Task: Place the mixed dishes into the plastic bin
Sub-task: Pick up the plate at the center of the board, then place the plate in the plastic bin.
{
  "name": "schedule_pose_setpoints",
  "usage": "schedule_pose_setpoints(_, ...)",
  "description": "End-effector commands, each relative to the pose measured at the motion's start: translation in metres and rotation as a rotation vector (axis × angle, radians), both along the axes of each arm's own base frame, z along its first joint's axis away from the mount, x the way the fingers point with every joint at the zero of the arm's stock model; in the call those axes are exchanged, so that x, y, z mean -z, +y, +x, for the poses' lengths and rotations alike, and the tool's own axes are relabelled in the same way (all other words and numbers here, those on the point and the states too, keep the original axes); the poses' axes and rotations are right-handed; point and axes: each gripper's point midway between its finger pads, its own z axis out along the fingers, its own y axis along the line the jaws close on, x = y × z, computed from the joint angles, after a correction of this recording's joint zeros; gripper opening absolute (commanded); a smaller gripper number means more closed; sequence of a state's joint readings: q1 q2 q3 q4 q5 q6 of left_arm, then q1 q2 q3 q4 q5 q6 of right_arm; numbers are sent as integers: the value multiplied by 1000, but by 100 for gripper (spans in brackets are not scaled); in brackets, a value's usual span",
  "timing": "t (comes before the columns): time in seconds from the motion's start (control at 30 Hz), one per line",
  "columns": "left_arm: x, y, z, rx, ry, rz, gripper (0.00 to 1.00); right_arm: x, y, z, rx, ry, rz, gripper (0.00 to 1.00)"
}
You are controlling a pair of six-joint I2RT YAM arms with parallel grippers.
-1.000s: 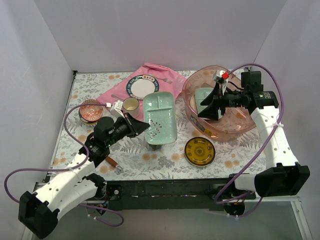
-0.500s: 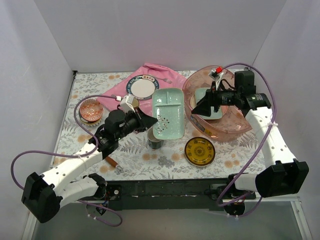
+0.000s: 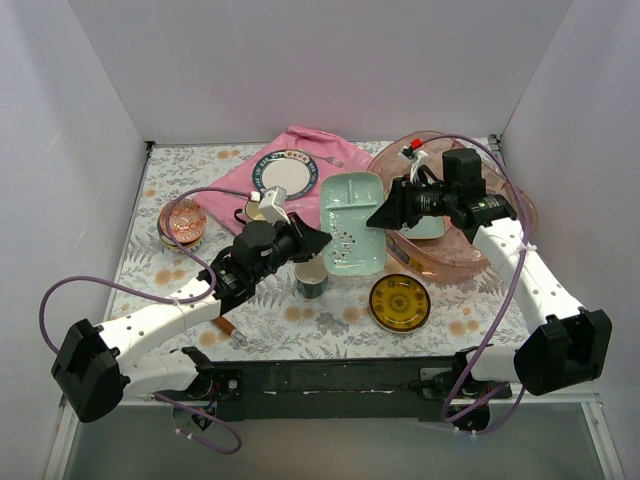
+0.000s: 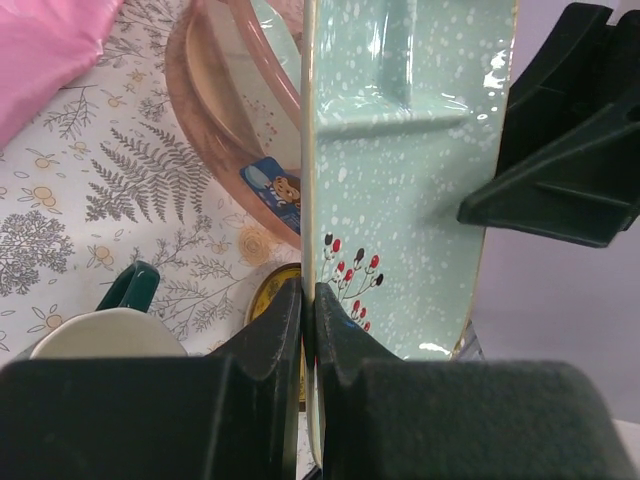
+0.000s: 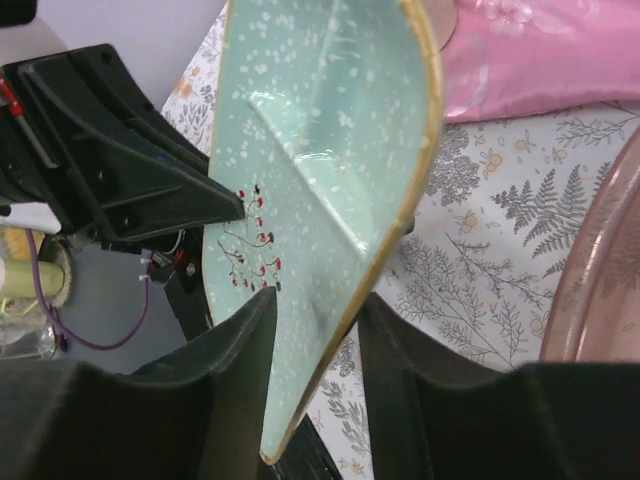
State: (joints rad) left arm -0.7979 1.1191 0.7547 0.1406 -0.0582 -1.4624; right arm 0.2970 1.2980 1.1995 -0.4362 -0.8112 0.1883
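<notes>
My left gripper [image 3: 318, 243] [image 4: 308, 295] is shut on the near rim of the pale green rectangular tray [image 3: 355, 225] [image 4: 420, 180] and holds it tilted above the table, just left of the translucent pink plastic bin [image 3: 505, 225] [image 4: 185, 60]. My right gripper [image 3: 385, 215] [image 5: 318, 300] straddles the opposite edge of the tray [image 5: 320, 150]; its jaws stand apart, with a gap on one side. A pale green dish [image 3: 432, 228] lies in the bin. The dark mug [image 3: 313, 278] and the yellow dark-rimmed plate [image 3: 400, 302] sit below the tray.
A white plate [image 3: 285, 177] with a dark blue rim lies on the flat pink cloth [image 3: 320, 148] at the back. A patterned bowl [image 3: 183, 222] sits at the left. A cream mug [image 3: 258, 212] is partly hidden behind my left arm. The spatula's wooden handle [image 3: 228, 327] lies near the front.
My left arm has carried the green tray right toward the bin. My right gripper has come left out of the bin to the tray's far edge.
</notes>
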Motion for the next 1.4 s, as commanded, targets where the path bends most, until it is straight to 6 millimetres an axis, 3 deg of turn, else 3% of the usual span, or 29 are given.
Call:
schedule_pose_setpoints(0.0,-94,3,11,-94,-177,-225,0,-11,6,8,31,-4,52,35)
schedule_pose_setpoints(0.07,-94,2,11,-100,-177,-227,0,-10,6,8,37,5,56,27)
schedule_pose_setpoints(0.1,-94,2,11,-108,-178,-228,0,-11,6,10,42,3,56,14)
schedule_pose_setpoints(0.17,-94,1,11,-106,-179,-232,0,-12,6,11,47,-5,57,2)
schedule_pose_setpoints(0.3,-96,-1,7,-80,-183,-232,4,-21,1,17,65,-34,62,1)
schedule_pose_setpoints(0.37,-94,0,4,-74,-191,-220,24,-29,-3,20,61,-44,77,1)
schedule_pose_setpoints(0.4,-98,4,1,-73,-203,-218,50,-33,-9,25,74,-53,80,1)
schedule_pose_setpoints(0.5,-92,11,-4,-68,-229,-169,82,-44,-24,33,88,-82,85,1)
schedule_pose_setpoints(0.6,-89,20,-13,-44,-271,-100,98,-54,-41,43,113,-125,77,1)
schedule_pose_setpoints(0.67,-91,27,-18,-37,-292,-59,98,-61,-52,50,142,-156,53,1)
schedule_pose_setpoints(0.83,-65,52,-20,-50,-303,203,98,-74,-101,79,210,-255,-9,1)
schedule_pose_setpoints(0.97,-50,86,-18,-132,-302,372,98,-79,-130,98,244,-307,-83,1)
schedule_pose_setpoints(1.03,-33,104,-18,-178,-278,455,98,-79,-141,109,261,-303,-108,1)
schedule_pose_setpoints(1.1,-26,121,-20,-220,-280,496,98,-68,-151,119,243,-323,-164,1)
schedule_pose_setpoints(1.17,-6,129,-23,-227,-271,529,98,-64,-163,131,274,-337,-210,1)
schedule_pose_setpoints(1.37,10,142,-34,-250,-311,470,98,-36,-180,161,310,-277,-279,1)
